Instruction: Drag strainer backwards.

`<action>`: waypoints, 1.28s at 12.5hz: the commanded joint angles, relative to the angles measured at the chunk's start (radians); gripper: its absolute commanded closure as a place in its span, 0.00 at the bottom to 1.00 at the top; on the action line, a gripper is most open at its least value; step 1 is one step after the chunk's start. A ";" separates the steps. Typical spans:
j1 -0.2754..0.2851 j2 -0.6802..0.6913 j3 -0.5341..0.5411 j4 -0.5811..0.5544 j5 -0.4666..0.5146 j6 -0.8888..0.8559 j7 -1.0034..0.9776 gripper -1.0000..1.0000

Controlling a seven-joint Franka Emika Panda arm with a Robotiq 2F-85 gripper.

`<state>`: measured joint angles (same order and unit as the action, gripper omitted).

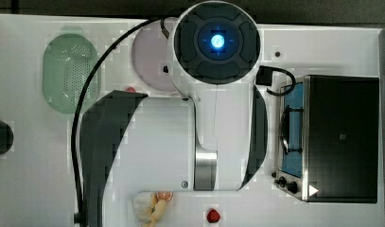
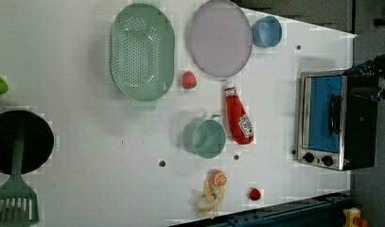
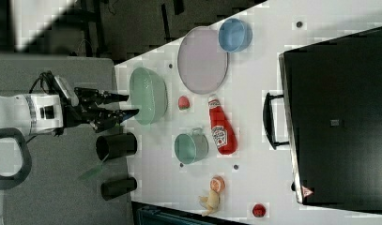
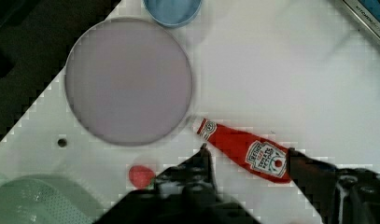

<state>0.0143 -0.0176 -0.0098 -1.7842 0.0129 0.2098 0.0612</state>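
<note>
One strainer (image 2: pixel 142 52) waits untouched; my jaws (image 4: pixel 246 156) hang spread and empty, so I hook its rim squarely, then drag.

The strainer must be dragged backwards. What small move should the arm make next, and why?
Probably it should move the gripper sideways toward the strainer and begin lowering. In the wrist view the open fingers hang over the ketchup bottle, with only the strainer's corner at the frame's edge, so nothing is touched yet.

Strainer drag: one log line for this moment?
phase: approach | hand: open, empty, above table | strainer: untouched, beside lilac plate | ketchup bottle: lying under hand
</note>
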 commanded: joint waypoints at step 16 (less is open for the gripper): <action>0.031 0.204 0.455 0.179 -0.008 0.019 0.814 0.00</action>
<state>0.0598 0.2325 0.4519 -1.6543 0.0156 0.2158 0.7300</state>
